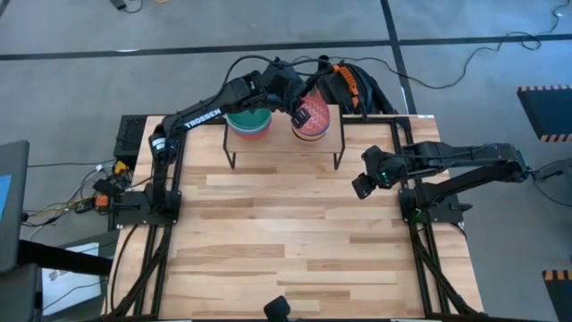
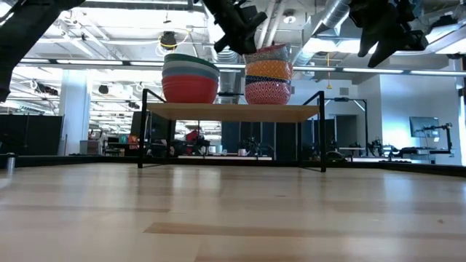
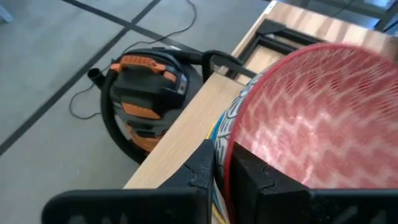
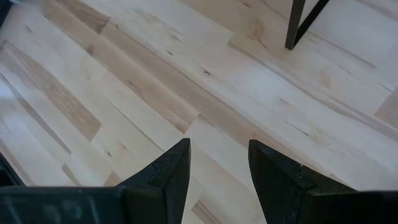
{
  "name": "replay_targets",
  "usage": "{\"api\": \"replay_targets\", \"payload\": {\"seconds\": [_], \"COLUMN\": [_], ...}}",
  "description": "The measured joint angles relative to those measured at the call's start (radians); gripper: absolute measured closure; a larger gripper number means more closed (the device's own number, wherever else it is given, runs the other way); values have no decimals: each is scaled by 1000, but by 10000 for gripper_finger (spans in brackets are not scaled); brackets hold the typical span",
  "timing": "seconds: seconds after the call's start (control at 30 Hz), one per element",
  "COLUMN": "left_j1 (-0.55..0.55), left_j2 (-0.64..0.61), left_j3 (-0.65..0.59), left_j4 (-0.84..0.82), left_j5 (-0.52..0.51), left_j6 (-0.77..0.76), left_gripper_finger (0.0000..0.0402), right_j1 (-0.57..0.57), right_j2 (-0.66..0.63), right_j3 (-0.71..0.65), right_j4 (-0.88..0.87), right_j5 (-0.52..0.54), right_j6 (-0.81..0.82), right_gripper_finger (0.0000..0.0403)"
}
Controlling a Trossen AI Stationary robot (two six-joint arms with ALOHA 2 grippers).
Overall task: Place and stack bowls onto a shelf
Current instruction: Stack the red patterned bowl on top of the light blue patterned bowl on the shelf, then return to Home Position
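Observation:
The shelf [image 1: 281,143] stands at the table's far edge on thin black legs. It carries two stacks of bowls: a left stack [image 2: 190,78] with a red bowl at the bottom and teal ones above, and a right stack [image 2: 268,76] of patterned bowls. My left gripper [image 3: 222,155] is at the top of the right stack, shut on the rim of the top bowl [image 3: 311,118], whose inside is pink-red patterned. My right gripper [image 4: 217,162] hangs open over bare tabletop near the table's right edge, holding nothing. My left gripper has the top bowl's rim [image 3: 233,134] between its fingers, one finger inside the bowl and one outside. It comes slanting down from the table's left. The bowl sits tilted on top of the right stack [image 1: 313,121].
An orange-and-black vacuum [image 3: 146,93] stands on the floor just beyond the table's far edge. A shelf leg [image 4: 301,25] stands ahead of my right gripper. Bare wooden tabletop [image 1: 295,233] stretches from the shelf to the near edge.

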Motion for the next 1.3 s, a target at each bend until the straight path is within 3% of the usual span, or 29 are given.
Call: {"api": "replay_targets", "payload": {"seconds": [0.3,0.9,1.13,1.3], "left_j1": [22,51,37,-17], "left_j2": [0,-3,-2,-63], "left_j3": [0,25,-16,-12], "left_j4": [5,86,13,20], "left_j5": [53,56,55,21], "left_j6": [-6,-69,-93,-51], "left_gripper_finger": [346,338,338,345], "right_j1": [0,0,-18,-58], "right_j2": [0,0,0,0], "right_j3": [0,0,0,0], "right_j4": [0,0,24,142], "right_j5": [0,6,69,79], "right_j6": [11,9,-68,-206], "right_gripper_finger": [216,216,216,216]}}
